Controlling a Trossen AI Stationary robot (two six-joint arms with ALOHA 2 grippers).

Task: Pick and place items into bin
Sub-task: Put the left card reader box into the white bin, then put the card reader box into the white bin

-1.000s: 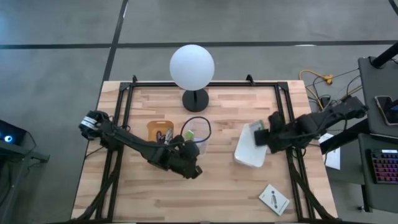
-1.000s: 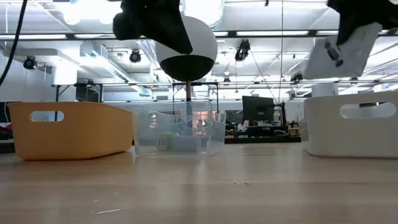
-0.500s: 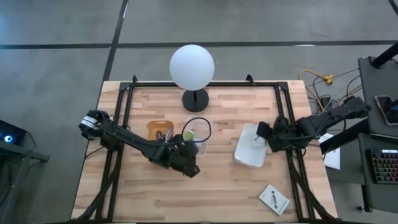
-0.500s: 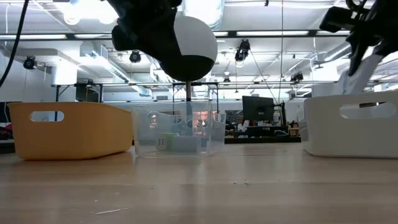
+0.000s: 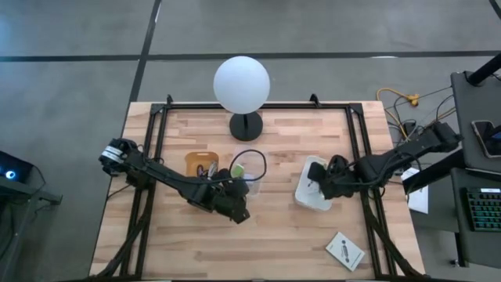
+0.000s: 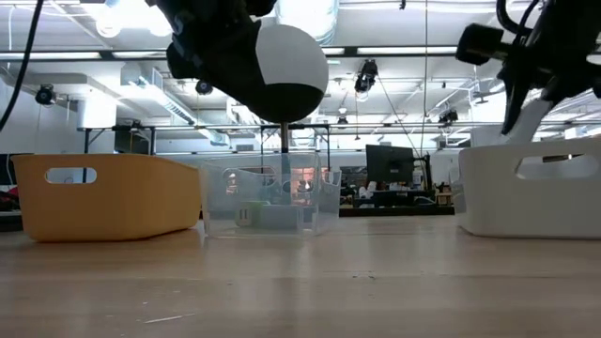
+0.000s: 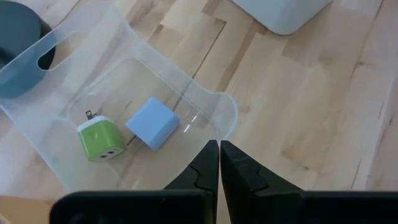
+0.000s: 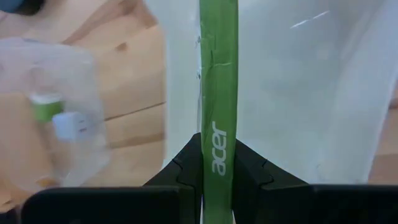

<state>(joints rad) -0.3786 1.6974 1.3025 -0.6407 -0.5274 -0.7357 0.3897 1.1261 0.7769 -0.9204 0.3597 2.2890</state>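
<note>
So the right gripper (image 8: 217, 171) is clamped on a flat packet (image 8: 219, 93), seen edge-on in its wrist view as a thin green strip with "acer" printed on it. The gripper sits right over the white bin (image 5: 315, 188) on the right half of the table (image 5: 282, 243), and the packet points down into it. From the low view the gripper (image 6: 526, 70) hangs just above the white bin's (image 6: 531, 192) rim, with the pale packet (image 6: 531, 117) dipping toward the opening. I can't tell if the packet touches the bin floor.

The left gripper (image 7: 219, 163) has its 2 fingers pressed fully together with nothing between them. It hovers at the near edge of the clear bin (image 7: 134, 124), and in the high view it (image 5: 235, 208) sits just in front of that bin (image 5: 246, 174) near the middle of the table.

Inside the clear bin there are 2 small cube chargers side by side: a green cube (image 7: 99, 138) with prongs sticking out, and a pale grey-blue cube (image 7: 153, 122) right beside it. They look close to touching, but I can't say for sure.

Left of the clear bin is an orange bin (image 5: 201, 165) with some small stuff in it, too small to make out. Another flat white printed packet (image 5: 344, 251) lies loose on the table near the front right corner, well apart from the bins. A white globe lamp (image 5: 242, 84) on a black base stands at the back edge of the table.
</note>
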